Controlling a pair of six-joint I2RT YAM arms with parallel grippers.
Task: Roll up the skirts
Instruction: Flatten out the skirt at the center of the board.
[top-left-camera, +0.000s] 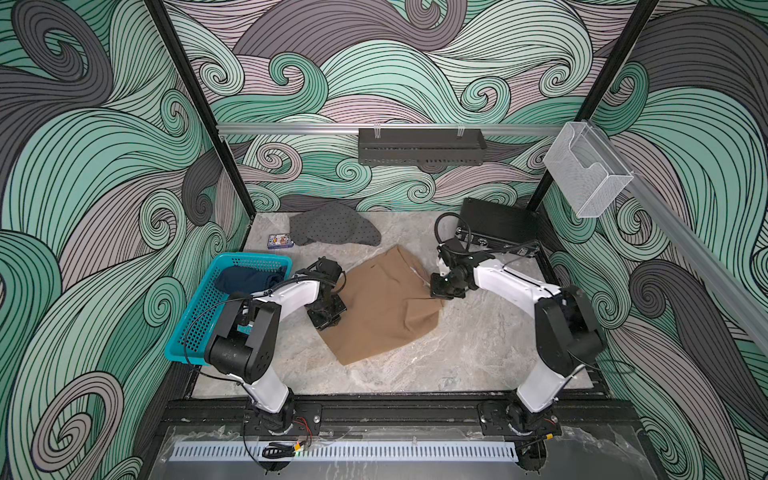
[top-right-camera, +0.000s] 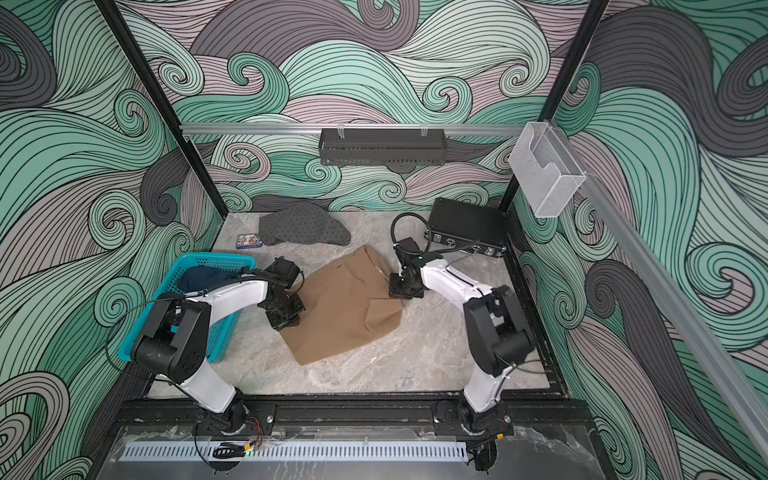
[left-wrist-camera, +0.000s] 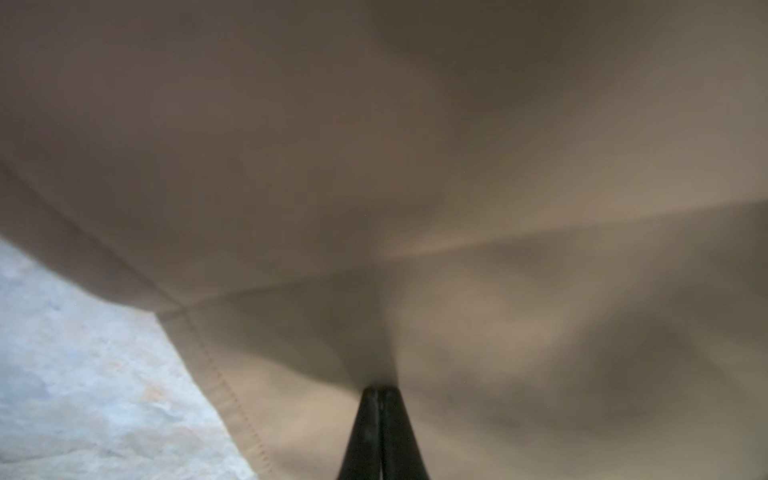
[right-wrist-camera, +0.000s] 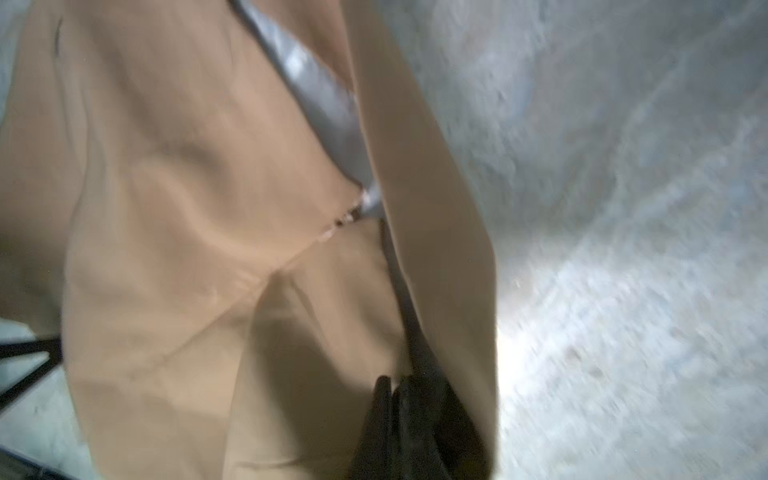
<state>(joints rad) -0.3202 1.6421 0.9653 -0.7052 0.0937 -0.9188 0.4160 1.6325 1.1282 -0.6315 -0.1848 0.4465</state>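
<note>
1. Tan skirt lies spread and creased at the middle of the table; you see it in both top views.
2. Your left gripper sits at that skirt's 9 o'clock edge. Its fingers are pressed together on a bunched pinch of the cloth. From above, the wrist body hides the tips.
3. Your right gripper is at the 3 o'clock edge, fingers closed on the cloth. The wrist view is blurred, and a fold drapes over one finger.
4. Dotted grey skirt lies crumpled at 11 o'clock, by the back wall.
5. Denim skirt sits in the teal basket at 9 o'clock. The left arm cuts across it, so you cannot tell its shape.
</note>
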